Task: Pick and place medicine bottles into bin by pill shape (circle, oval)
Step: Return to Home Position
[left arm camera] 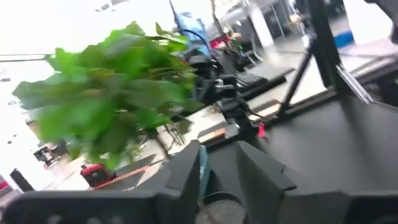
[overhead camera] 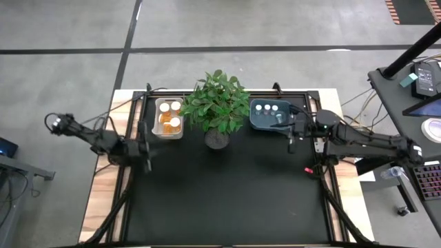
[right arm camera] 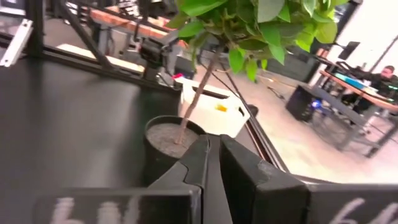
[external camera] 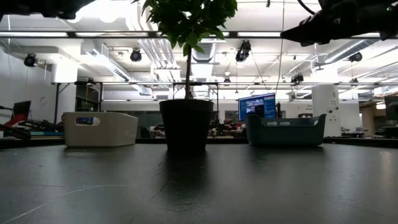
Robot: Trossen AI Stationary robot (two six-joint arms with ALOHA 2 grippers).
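Clearance mattered most in this retreat to rest. On the table [overhead camera: 227, 200] no bottle showed outside the bins. The potted plant [overhead camera: 219, 103] stood mid-rear between the white bin [overhead camera: 158, 128] and the blue bin [overhead camera: 254, 125], so each arm would best pull outward, away from its leaves. The right gripper [overhead camera: 292, 138] hung just beside the blue bin, fingers pressed together on nothing; lifting before swinging would spare the rim. The left gripper [overhead camera: 146, 155] sat near the table's left edge, fingers narrowly parted and empty. The orange medicine bottles [overhead camera: 169, 118] lay in the white bin and the small pale bottles [overhead camera: 267, 108] in the blue.
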